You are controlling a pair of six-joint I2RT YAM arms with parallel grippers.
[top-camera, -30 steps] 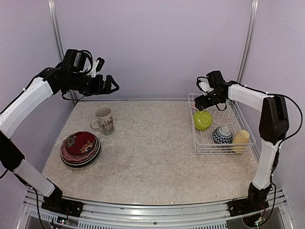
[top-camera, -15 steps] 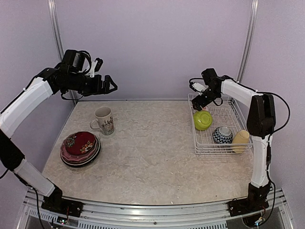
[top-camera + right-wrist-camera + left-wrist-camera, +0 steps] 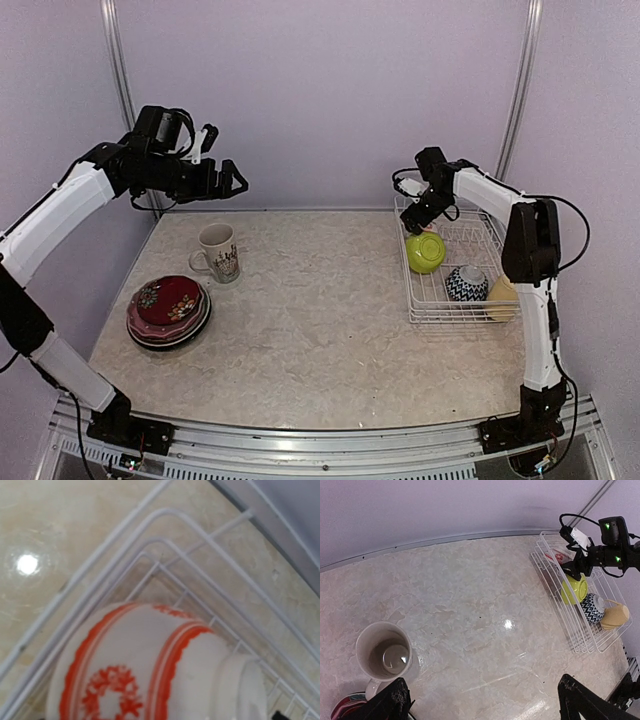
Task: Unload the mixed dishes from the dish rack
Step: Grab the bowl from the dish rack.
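The white wire dish rack (image 3: 465,318) stands at the right. It holds a lime-green bowl (image 3: 426,251), a blue-and-white patterned bowl (image 3: 466,284) and a pale-yellow mug (image 3: 505,295). My right gripper (image 3: 414,213) hangs over the rack's far left corner. The right wrist view shows an overturned white bowl with red-orange pattern (image 3: 140,665) close below in that corner of the rack (image 3: 165,511); my fingers are out of that view. My left gripper (image 3: 235,180) is open and empty, high above the table's far left, its fingertips (image 3: 395,700) wide apart.
A beige patterned mug (image 3: 218,252) stands upright on the table at the left. A stack of plates with a red floral one on top (image 3: 168,308) lies in front of it. The back wall is close behind the rack.
My right gripper has moved left and a little back, to the rack's far left corner, with the forearm swinging round. The left arm has barely moved.
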